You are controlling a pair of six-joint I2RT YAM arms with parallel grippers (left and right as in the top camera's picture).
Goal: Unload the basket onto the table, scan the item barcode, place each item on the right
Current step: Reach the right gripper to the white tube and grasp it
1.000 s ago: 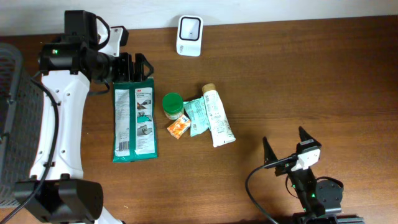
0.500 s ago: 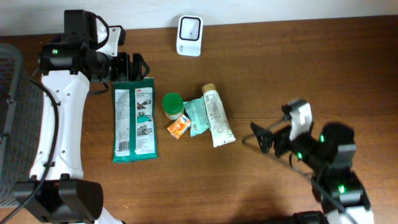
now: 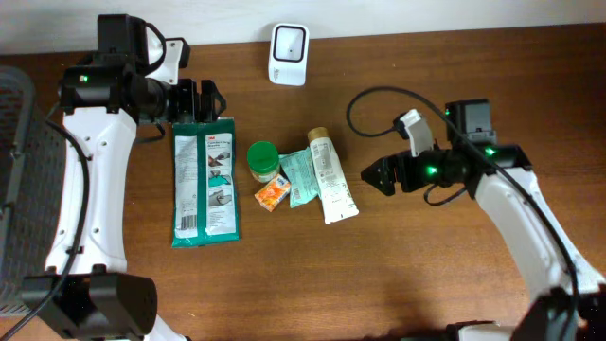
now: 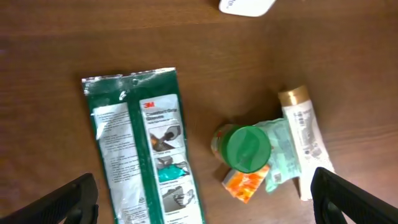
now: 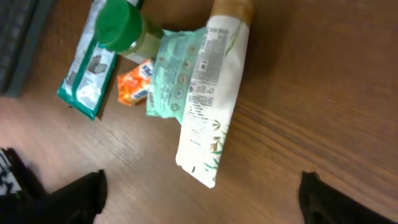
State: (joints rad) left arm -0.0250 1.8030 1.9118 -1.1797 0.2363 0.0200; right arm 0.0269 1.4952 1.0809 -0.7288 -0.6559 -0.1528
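Several items lie mid-table: a green 3M pack (image 3: 204, 185), a green-lidded jar (image 3: 263, 159), a small orange box (image 3: 272, 194), a mint pouch (image 3: 301, 177) and a white tube (image 3: 331, 178). A white scanner (image 3: 288, 54) stands at the back edge. My left gripper (image 3: 194, 99) hangs open over the pack's far end (image 4: 140, 149), holding nothing. Just right of the tube (image 5: 214, 106), my right gripper (image 3: 379, 176) is open and empty, its fingers (image 5: 81, 196) spread wide of the tube's flat end.
A dark mesh basket (image 3: 14, 189) stands at the left table edge. A black cable (image 3: 365, 99) loops above the right arm. Bare wood shows to the right of and in front of the items.
The right arm has swung from the table's front edge up and left, so its gripper now faces the tube. The left arm has barely shifted.
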